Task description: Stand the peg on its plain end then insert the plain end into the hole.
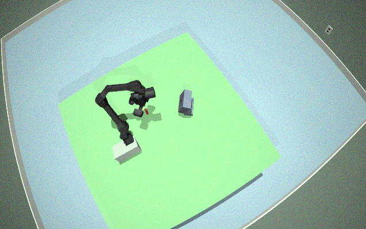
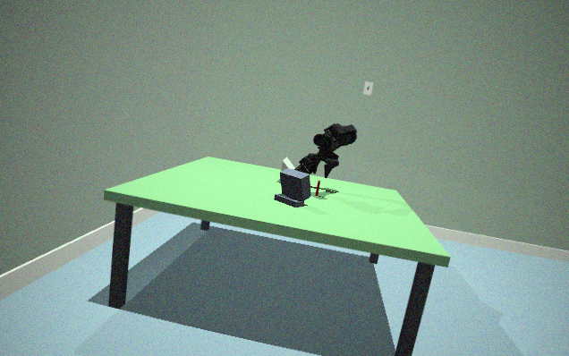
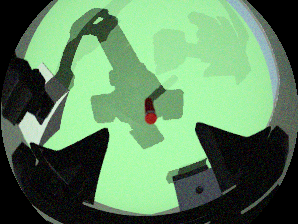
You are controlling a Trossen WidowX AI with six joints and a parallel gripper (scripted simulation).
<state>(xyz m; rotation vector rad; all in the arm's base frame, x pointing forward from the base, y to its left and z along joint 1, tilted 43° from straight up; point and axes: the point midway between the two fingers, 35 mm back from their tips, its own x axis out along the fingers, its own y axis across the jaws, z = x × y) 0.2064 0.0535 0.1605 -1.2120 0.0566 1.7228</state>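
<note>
The red peg (image 1: 147,111) (image 2: 318,188) (image 3: 151,118) stands upright on the green table (image 1: 178,161) (image 2: 179,183). Its white band cannot be made out. My gripper (image 2: 321,173) (image 3: 153,129) is wide open and empty, above the peg and pointing down. In the wrist view the peg's round end shows between the fingertips, slightly beyond their line. The grey-blue sloped panel (image 1: 187,99) (image 2: 294,184) (image 3: 185,195) stands apart from the peg. Its dark hole (image 3: 199,190) shows in the wrist view, near the right finger.
The white base block (image 1: 124,150) (image 2: 288,164) carries the arm, which bends over the table. In the wrist view part of the arm (image 3: 25,95) and the block show at the left. Shadows of the arm and gripper fall around the peg.
</note>
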